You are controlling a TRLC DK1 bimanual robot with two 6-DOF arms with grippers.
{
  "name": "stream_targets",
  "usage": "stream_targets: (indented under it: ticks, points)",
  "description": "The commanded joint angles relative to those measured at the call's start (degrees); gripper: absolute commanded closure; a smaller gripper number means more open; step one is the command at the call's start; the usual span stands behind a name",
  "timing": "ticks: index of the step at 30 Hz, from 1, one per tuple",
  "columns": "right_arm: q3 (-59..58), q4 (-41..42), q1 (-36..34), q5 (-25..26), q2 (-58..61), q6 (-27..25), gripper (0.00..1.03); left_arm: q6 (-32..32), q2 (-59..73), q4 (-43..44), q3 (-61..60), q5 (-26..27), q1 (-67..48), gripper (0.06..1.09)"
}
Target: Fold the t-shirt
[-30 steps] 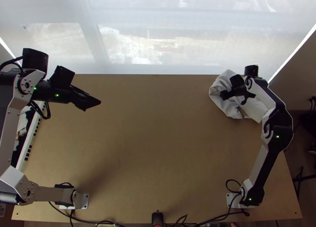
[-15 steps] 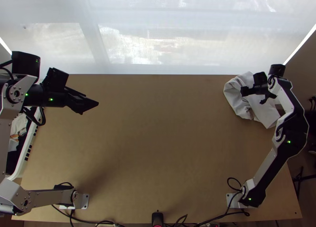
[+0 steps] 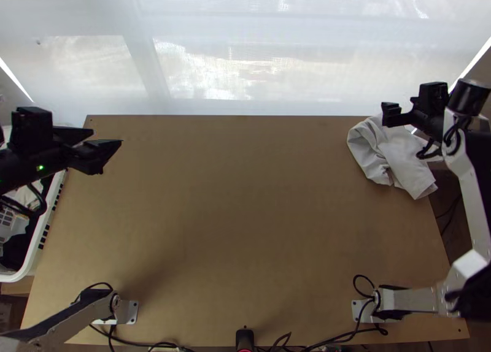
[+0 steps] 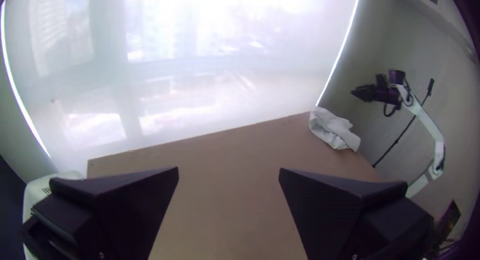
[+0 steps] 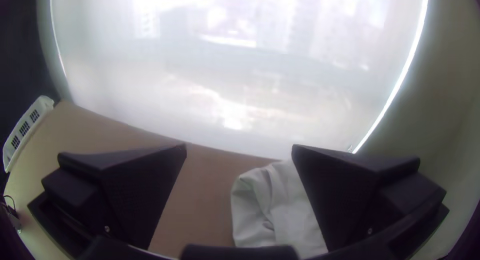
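The t-shirt (image 3: 396,159) is a pale, bunched cloth at the table's far right corner, with loose folds. My right gripper (image 3: 390,115) stands open at the cloth's far edge in the top view. From the left wrist view, that arm is raised above the table, apart from the t-shirt (image 4: 334,130). The right wrist view has the t-shirt (image 5: 265,205) beyond the open right gripper (image 5: 239,146), partly hidden by one finger. At the far left, my left gripper (image 3: 106,137) is open over the table; between the fingertips of the left gripper (image 4: 229,168) nothing is held.
A white basket (image 3: 38,244) with dark and light cloths inside stands along the table's left edge. Behind the far edge hangs a bright translucent blind (image 3: 245,57). Cables (image 3: 153,344) and a small black device (image 3: 245,338) lie at the near edge.
The t-shirt shifted right with the right gripper at first, then stayed while that gripper drew up and away. My left gripper moved left, and its fingers look farther apart.
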Motion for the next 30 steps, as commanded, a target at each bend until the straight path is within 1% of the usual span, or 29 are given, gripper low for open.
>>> stream_targets:
  ticks: [1,2,4,7,9,11,12,14,17,19,21,22,23,24,26,28,30]
  points:
    - [-25.4,15.6,11.4,10.4,-33.0,6.2,0.05,-1.6,-19.3,17.7,-19.3,-5.9,2.1,0.11]
    - [-29.2,16.1,13.9,12.6,-37.2,6.2,0.05,-1.7,-22.4,19.3,-23.8,-6.8,2.1,0.11]
    - [-35.6,14.4,16.8,14.7,-43.7,6.4,0.05,-0.6,-27.9,20.8,-33.0,-7.0,2.4,0.11]
    - [-44.4,14.7,16.7,15.1,-54.6,6.1,0.05,3.4,-37.9,25.1,-46.4,-7.0,5.1,0.11]
    - [-48.4,13.9,16.2,15.2,-61.6,6.0,0.05,5.2,-46.7,30.4,-54.0,-7.0,6.7,0.11]
    - [-52.5,13.7,15.5,15.2,-68.4,4.5,0.05,6.3,-57.1,37.8,-61.7,-7.9,8.7,0.11]
    - [-53.9,12.6,15.0,15.2,-70.5,3.2,0.05,8.6,-61.3,40.0,-64.8,-8.5,9.5,0.11]
    - [-57.0,11.4,13.8,15.2,-74.2,2.0,0.05,8.9,-67.3,41.9,-69.8,-8.4,12.4,0.11]
    - [-63.5,11.6,12.4,15.2,-80.6,-0.5,0.05,8.4,-67.3,40.4,-74.5,-8.5,12.6,0.11]
    - [-67.8,12.6,12.4,15.1,-85.2,-1.5,0.05,10.1,-67.5,40.8,-78.8,-8.5,12.6,0.11]
    - [-69.0,16.0,13.5,15.2,-85.5,-1.6,0.05,10.3,-67.5,42.2,-82.8,-8.5,12.7,0.11]
    - [-70.2,17.4,14.2,15.2,-85.5,-3.3,0.05,10.2,-67.2,42.4,-84.4,-8.4,12.6,0.11]
    - [-71.8,18.5,14.7,15.1,-85.8,-5.4,0.05,8.6,-67.1,43.3,-84.7,-8.5,12.6,0.11]
    - [-73.3,18.8,14.6,15.1,-85.8,-6.3,0.05,6.9,-67.4,44.8,-85.2,-8.6,12.8,0.11]
    - [-76.9,20.8,14.5,15.0,-85.8,-7.7,0.05,7.4,-67.6,48.6,-88.3,-8.6,13.0,0.11]
    - [-79.2,23.7,14.3,14.7,-85.8,-7.3,0.05,7.1,-67.6,51.4,-91.3,-8.6,13.1,0.11]
    - [-80.5,26.2,14.5,14.5,-85.8,-5.0,0.05,5.6,-67.6,52.8,-93.3,-8.6,13.0,0.11]
